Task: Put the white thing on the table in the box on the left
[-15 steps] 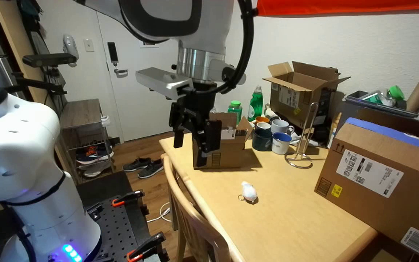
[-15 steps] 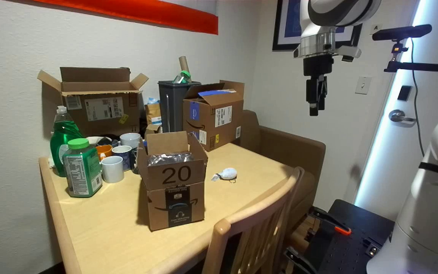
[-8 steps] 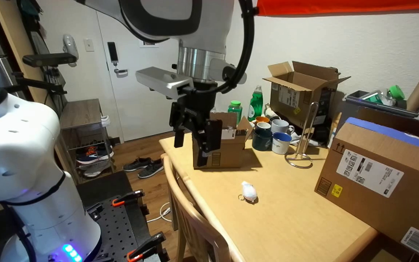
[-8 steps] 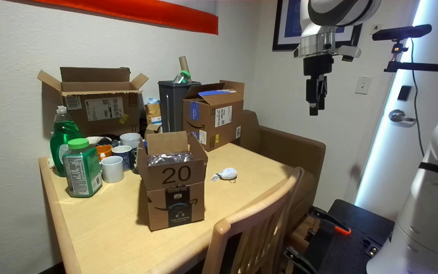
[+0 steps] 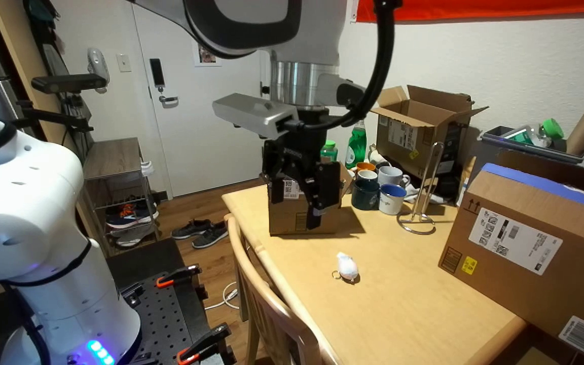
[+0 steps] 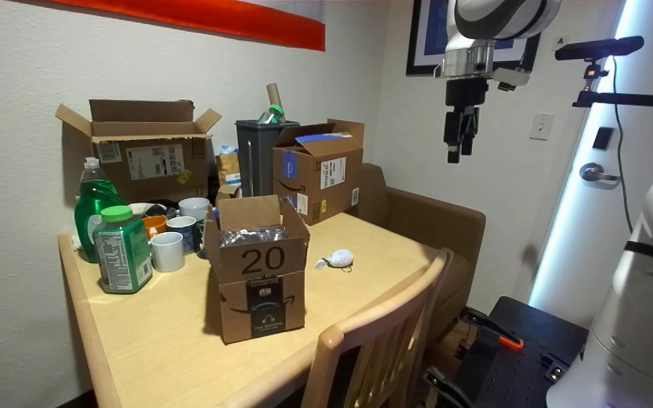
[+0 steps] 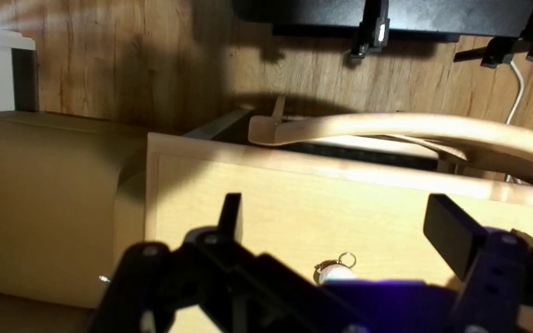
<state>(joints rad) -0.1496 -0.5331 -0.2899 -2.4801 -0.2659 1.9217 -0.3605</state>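
Well below the pincer (jaws spread wide), white lump, on the table

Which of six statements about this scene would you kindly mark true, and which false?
1. The end effector is open. True.
2. The white thing lies on the table. True.
3. The end effector touches the white thing. False: they are apart.
4. The box marked "20" stands open. True.
5. The white thing is inside that box. False: it lies outside.
6. The table bears a single mug. False: several mugs stand there.
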